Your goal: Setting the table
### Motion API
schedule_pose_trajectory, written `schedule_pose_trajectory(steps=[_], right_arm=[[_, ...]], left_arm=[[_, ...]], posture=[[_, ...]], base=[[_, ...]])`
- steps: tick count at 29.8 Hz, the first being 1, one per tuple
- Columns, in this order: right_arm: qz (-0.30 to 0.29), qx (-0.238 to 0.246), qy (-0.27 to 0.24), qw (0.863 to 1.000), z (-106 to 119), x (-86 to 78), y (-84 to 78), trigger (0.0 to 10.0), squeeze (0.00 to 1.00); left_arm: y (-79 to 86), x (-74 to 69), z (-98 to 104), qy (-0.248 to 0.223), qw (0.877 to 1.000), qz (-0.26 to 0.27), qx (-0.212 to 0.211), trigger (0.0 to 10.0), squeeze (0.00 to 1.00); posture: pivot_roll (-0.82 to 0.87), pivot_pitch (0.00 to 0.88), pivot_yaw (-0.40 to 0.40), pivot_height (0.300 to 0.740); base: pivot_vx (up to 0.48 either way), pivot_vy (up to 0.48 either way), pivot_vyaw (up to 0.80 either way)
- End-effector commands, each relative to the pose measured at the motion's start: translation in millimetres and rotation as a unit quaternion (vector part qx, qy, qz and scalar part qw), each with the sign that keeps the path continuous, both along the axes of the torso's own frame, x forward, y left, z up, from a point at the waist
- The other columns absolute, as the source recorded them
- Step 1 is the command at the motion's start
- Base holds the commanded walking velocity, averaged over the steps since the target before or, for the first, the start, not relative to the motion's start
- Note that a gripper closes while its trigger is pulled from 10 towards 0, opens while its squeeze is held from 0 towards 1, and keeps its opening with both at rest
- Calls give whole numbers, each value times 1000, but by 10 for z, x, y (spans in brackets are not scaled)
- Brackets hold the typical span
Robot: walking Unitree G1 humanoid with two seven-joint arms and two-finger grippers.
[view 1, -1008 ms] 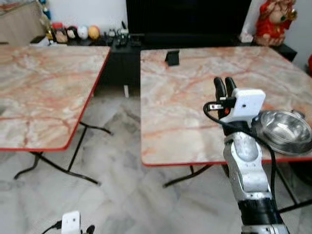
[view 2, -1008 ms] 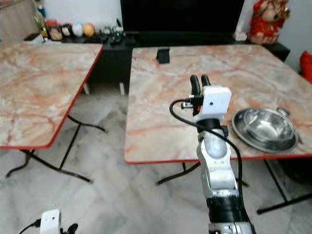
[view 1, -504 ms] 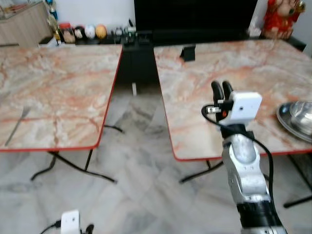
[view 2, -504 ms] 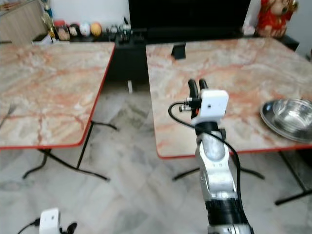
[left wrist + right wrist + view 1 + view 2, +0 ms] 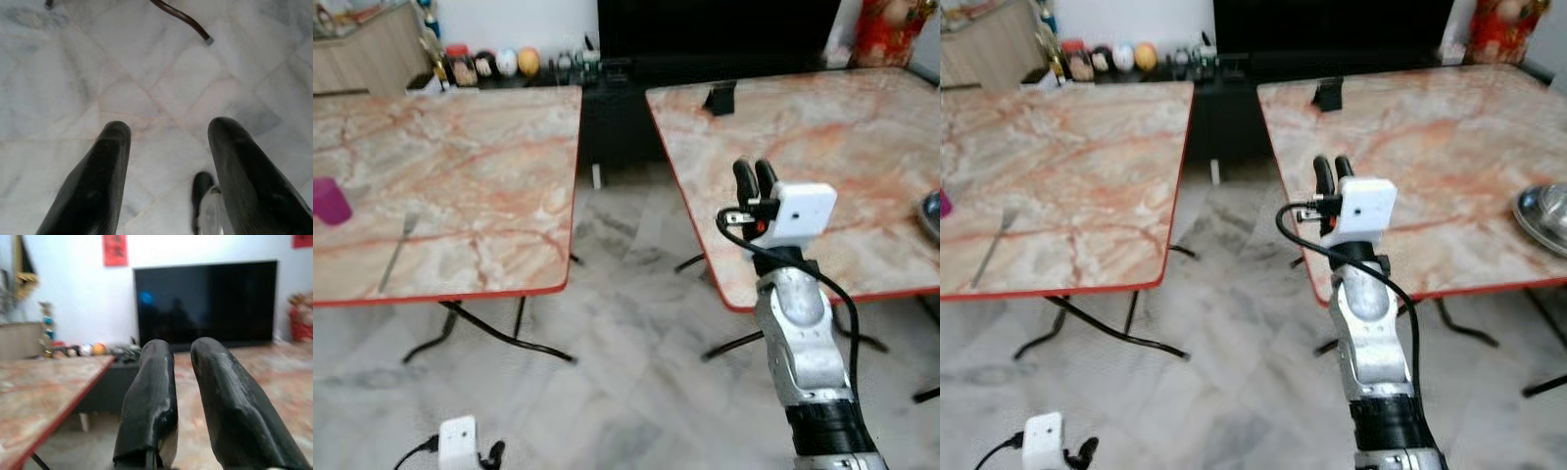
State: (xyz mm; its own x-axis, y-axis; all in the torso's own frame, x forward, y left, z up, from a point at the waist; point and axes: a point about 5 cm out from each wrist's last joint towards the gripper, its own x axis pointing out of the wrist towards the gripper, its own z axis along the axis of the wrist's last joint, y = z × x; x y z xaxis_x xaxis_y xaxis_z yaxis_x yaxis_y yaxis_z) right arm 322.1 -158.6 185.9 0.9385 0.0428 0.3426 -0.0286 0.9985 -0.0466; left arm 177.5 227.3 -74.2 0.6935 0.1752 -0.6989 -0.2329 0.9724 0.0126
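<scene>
A metal fork (image 5: 396, 253) lies on the left marble table (image 5: 470, 186), close to its front edge. A purple cup (image 5: 328, 201) stands on the same table at the far left. A steel bowl (image 5: 1545, 213) sits at the right side of the right marble table (image 5: 822, 137). My right gripper (image 5: 755, 174) is raised in front of me, over the right table's left front corner, fingers together and holding nothing. My left gripper (image 5: 166, 142) hangs low over the floor, open and empty.
A gap of grey marble floor (image 5: 626, 294) runs between the two tables, crossed by their black folding legs (image 5: 509, 338). A small black stand (image 5: 720, 98) sits at the right table's far edge. A dark TV unit (image 5: 626, 88) with ornaments lines the back wall.
The camera has swung left: the bowl slid to the right edge and the fork and purple cup came into view. Both arms keep their poses.
</scene>
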Motion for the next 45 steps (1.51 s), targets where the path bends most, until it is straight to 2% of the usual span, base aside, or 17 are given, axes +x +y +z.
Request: schedule_pose_trajectory(steps=[1, 15, 21, 31, 33, 35, 38, 45], right_arm=[[10, 2, -15, 1000, 80, 14, 60, 10000, 0], [10, 2, -13, 1000, 90, 45, 57, 10000, 0], [15, 5, -14, 1000, 93, 51, 103, 10000, 0], [20, -17, -19, 999, 106, 50, 118, 10000, 0], [17, 21, -18, 999, 131, 64, 113, 10000, 0], [17, 23, -19, 999, 141, 68, 113, 10000, 0], [26, 3, -22, 999, 148, 82, 144, 10000, 0], [34, 1, -25, 999, 162, 90, 183, 10000, 0]], left_arm=[[38, 16, 20, -6, 1000, 5, 4, 10000, 0], [10, 147, 90, -33, 999, 5, 7, 10000, 0], [27, 154, 100, -35, 999, 7, 10, 10000, 0], [25, 152, 99, -34, 999, 6, 9, 10000, 0], [24, 152, 99, -34, 999, 6, 8, 10000, 0], [22, 152, 98, -34, 999, 7, 8, 10000, 0], [15, 146, 94, -35, 999, 9, 7, 10000, 0], [16, 125, 83, -32, 999, 12, 7, 10000, 0]], posture=[[-134, 0, 40, 707], [-115, 0, 36, 707], [-112, 0, 36, 707], [-113, 0, 38, 707], [-109, 0, 35, 707], [-107, 0, 31, 707], [-100, 0, 26, 707], [-100, 0, 26, 707]], base=[[0, 334, 0], [0, 334, 0], [0, 335, 0], [0, 334, 0], [0, 334, 0], [0, 334, 0], [0, 334, 0], [0, 334, 0]])
